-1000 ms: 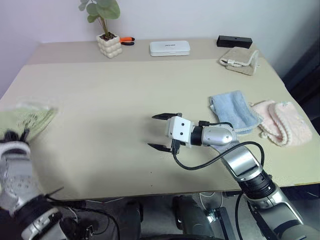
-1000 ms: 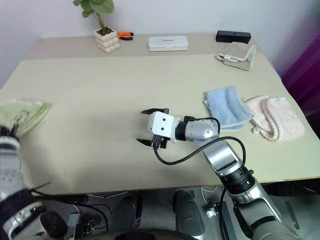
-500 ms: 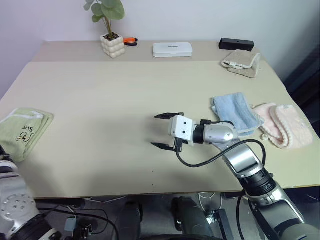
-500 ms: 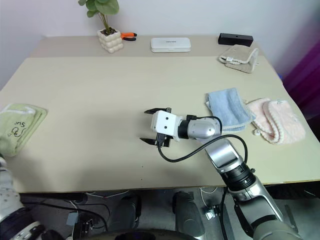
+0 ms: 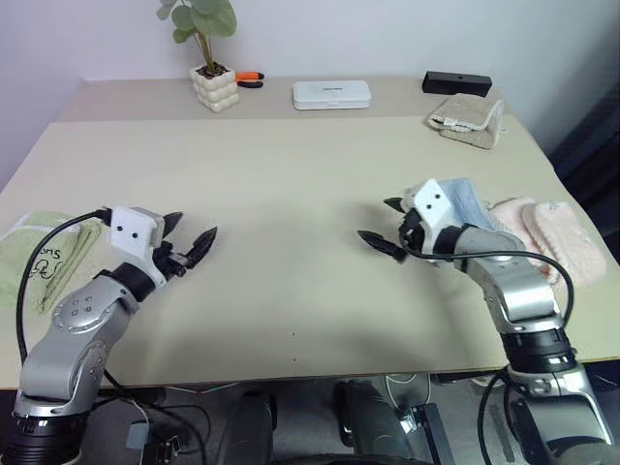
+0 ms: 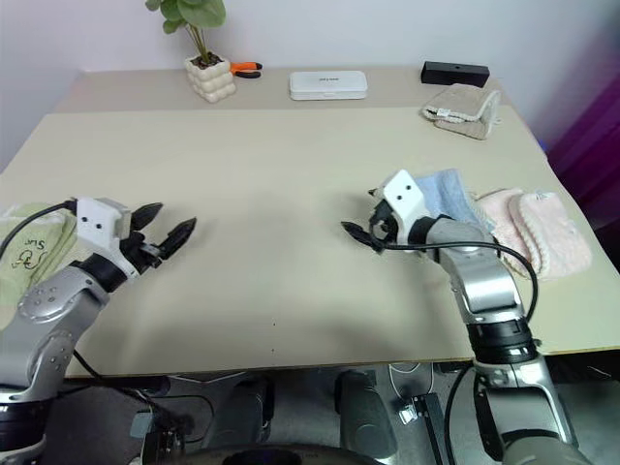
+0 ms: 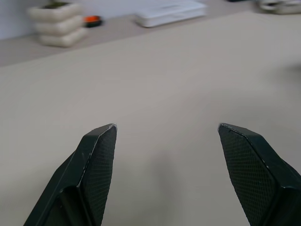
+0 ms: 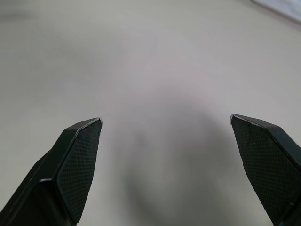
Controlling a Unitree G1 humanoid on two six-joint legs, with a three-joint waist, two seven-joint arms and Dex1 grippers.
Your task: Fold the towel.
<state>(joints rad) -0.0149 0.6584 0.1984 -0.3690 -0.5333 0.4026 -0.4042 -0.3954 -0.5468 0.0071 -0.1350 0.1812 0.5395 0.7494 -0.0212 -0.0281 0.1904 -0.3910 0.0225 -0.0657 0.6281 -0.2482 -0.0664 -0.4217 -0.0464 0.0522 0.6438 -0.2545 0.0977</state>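
Left claw gapes, empty — folded towel just beside.

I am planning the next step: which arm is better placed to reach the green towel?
Left, probably. The left gripper is open and empty, close to the green towel at the table's left edge. The right gripper, also open, is across the table beside the light blue cloth.

A beige table stands against a pale wall.
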